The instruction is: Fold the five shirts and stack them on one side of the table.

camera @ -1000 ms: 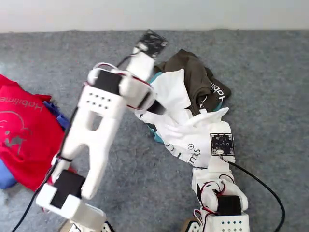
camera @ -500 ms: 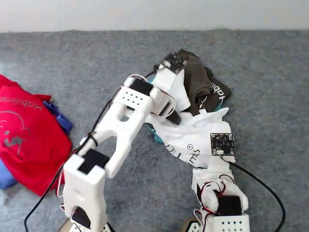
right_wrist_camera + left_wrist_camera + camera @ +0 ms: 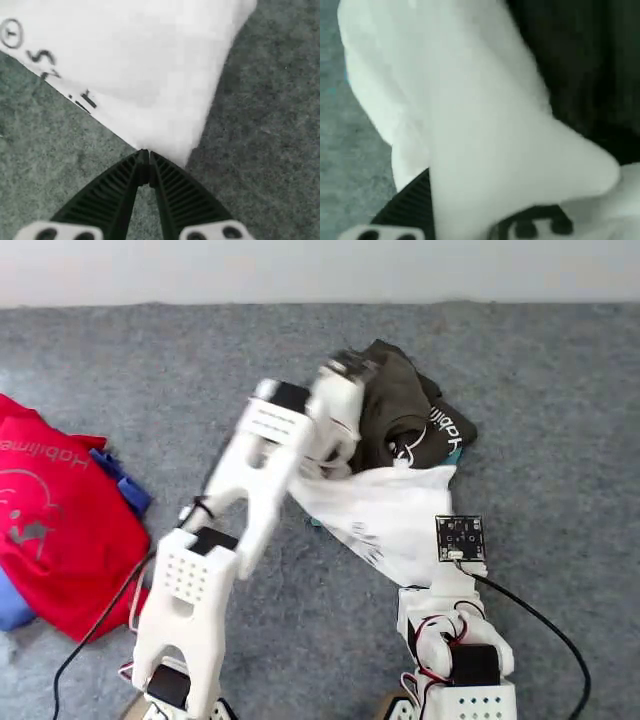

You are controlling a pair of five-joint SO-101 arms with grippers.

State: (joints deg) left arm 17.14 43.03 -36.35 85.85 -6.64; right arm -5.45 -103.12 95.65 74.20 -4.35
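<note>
Next to the white shirt (image 3: 130, 65), the right hand (image 3: 144, 156) is shut on nothing.

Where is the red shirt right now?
In the high view, the red shirt lies at the far left of the table, on top of a blue shirt, far from the white shirt between the arms.

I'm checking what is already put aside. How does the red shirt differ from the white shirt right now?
The red shirt lies at the left side of the table on top of a blue shirt; the white shirt lies mid-table against a dark brown shirt. No gripper touches the red shirt; the right gripper is shut on nothing, next to a corner of the white shirt. Both carry print.
</note>
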